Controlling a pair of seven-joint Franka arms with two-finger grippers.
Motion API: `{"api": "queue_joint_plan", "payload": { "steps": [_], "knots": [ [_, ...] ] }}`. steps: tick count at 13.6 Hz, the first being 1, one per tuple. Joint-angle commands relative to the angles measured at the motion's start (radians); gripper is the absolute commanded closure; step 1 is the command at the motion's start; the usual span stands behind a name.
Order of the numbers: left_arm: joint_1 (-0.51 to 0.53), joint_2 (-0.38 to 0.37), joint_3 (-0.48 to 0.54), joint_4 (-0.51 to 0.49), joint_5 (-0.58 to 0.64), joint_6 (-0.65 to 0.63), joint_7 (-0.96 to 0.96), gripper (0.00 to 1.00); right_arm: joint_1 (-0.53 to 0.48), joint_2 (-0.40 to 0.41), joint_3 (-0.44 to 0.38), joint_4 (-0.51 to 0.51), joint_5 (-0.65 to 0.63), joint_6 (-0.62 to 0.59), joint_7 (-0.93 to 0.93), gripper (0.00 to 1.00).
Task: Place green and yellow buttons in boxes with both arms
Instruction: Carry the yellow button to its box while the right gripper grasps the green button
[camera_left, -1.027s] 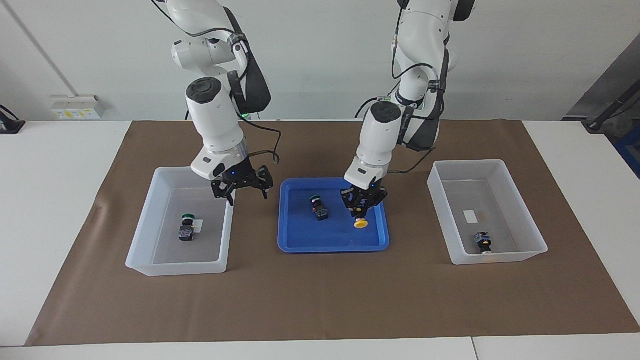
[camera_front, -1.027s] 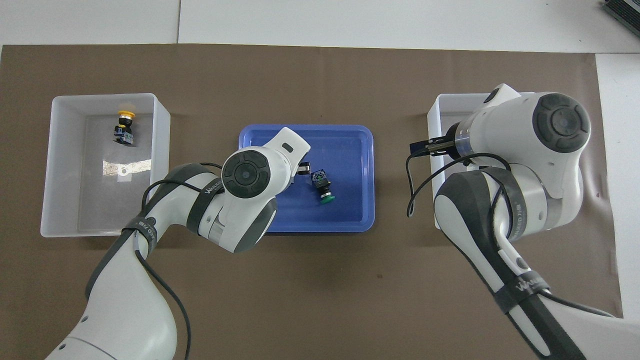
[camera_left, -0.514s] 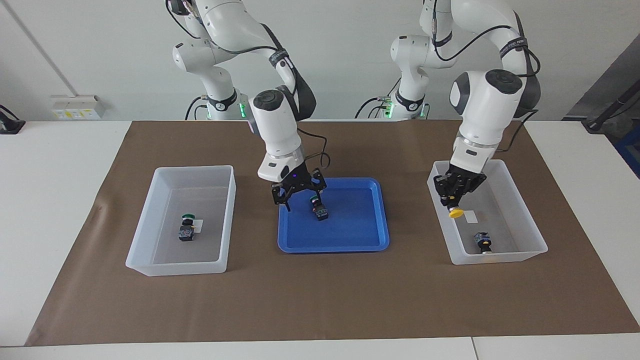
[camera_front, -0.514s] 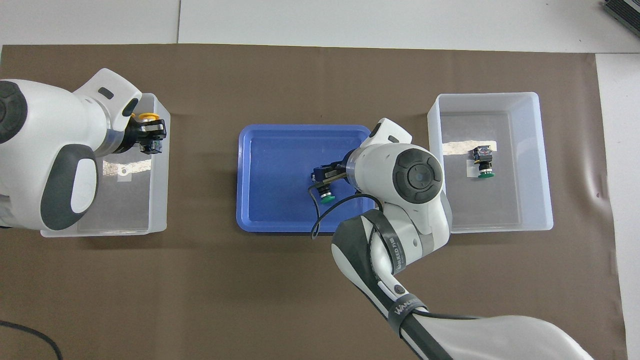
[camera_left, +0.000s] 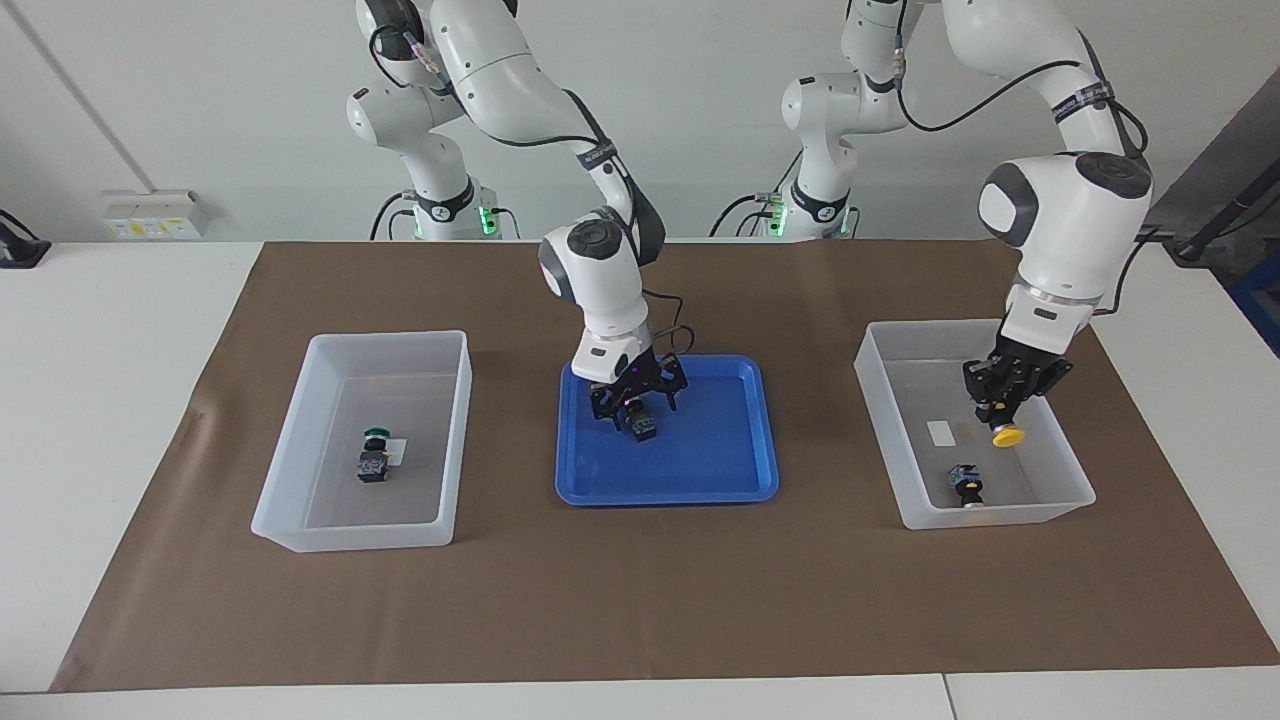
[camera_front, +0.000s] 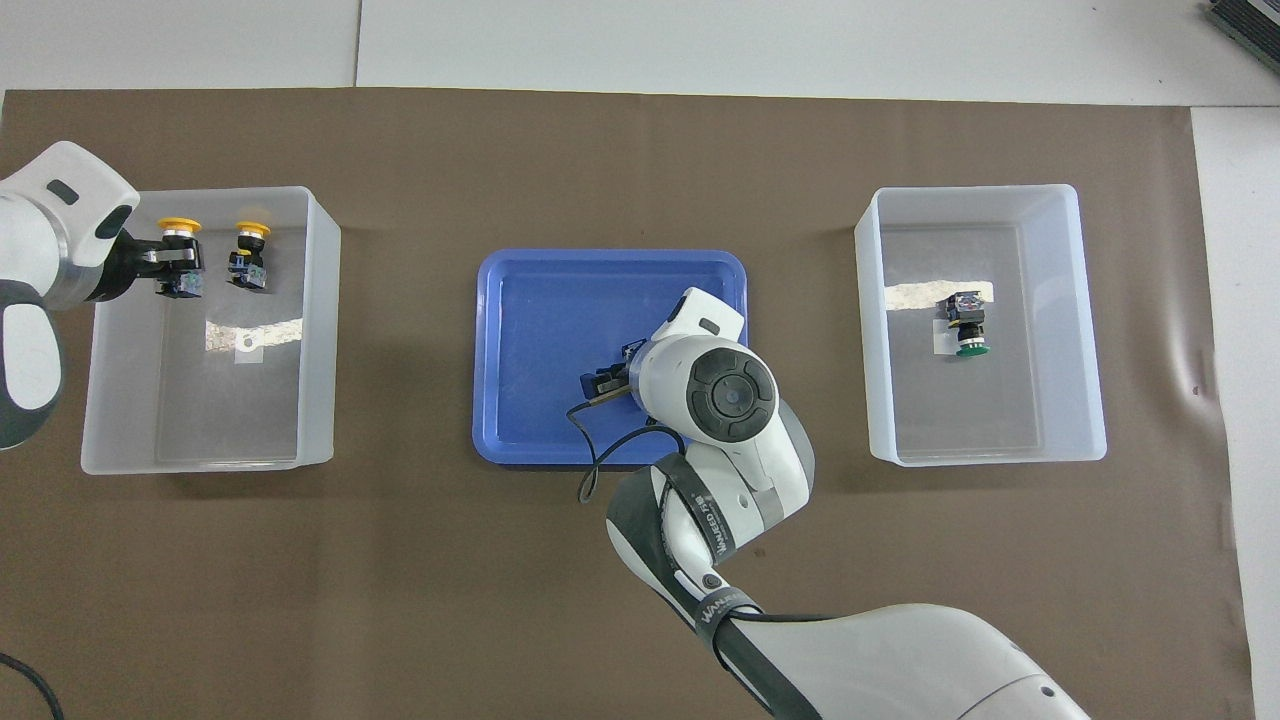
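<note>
A: Left gripper (camera_left: 1003, 405), entry one?
B: It is hanging above the box (camera_left: 1070, 470) at the left arm's end of the counter (camera_left: 120, 400), its jaws gripping the black body of a yellow button (camera_left: 1006, 436), cap pointing down and away from the robots. The overhead view is showing the same held button (camera_front: 181, 225) toward the box's wall farthest from the robots.

A: Anything in that box?
B: A second yellow button (camera_left: 966, 485) is lying on the floor of the box, below the held one and toward the middle of the counter from it.

A: Right gripper (camera_left: 637, 393)?
B: It is sitting low over the blue tray (camera_left: 720, 470) in the middle of the brown mat (camera_left: 640, 600), jaws spread and straddling a green button (camera_left: 640, 420) that is lying on the tray floor. Whether the jaws are touching it, I cannot tell. From overhead the wrist is covering the button.

A: The other box (camera_left: 290, 500)?
B: It is standing at the right arm's end, holding one green button (camera_left: 374, 455) that is lying on its side beside a small white label (camera_left: 397, 452), well apart from both grippers.
</note>
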Motion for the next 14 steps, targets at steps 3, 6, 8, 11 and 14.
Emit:
{"api": "queue_joint_plan", "payload": {
  "steps": [3,6,8,11,14],
  "knots": [
    [0.042,0.059,-0.012,-0.014,0.001,0.094,0.072,1.00,-0.003,-0.002,-0.002,-0.010,-0.025,0.014,0.003,0.49],
    [0.044,0.108,-0.012,-0.012,0.001,0.169,0.084,1.00,-0.003,-0.002,-0.002,-0.010,-0.030,0.011,0.010,1.00],
    [0.044,0.142,-0.012,-0.008,0.003,0.211,0.086,1.00,-0.010,-0.008,-0.006,0.003,-0.030,-0.003,0.013,1.00],
    [0.041,0.200,-0.010,-0.006,0.003,0.317,0.081,1.00,-0.050,-0.106,-0.022,0.019,-0.018,-0.108,0.061,1.00],
    [0.044,0.216,-0.010,-0.004,0.003,0.347,0.078,1.00,-0.178,-0.217,-0.025,0.046,-0.028,-0.240,0.075,1.00]
  ]
}}
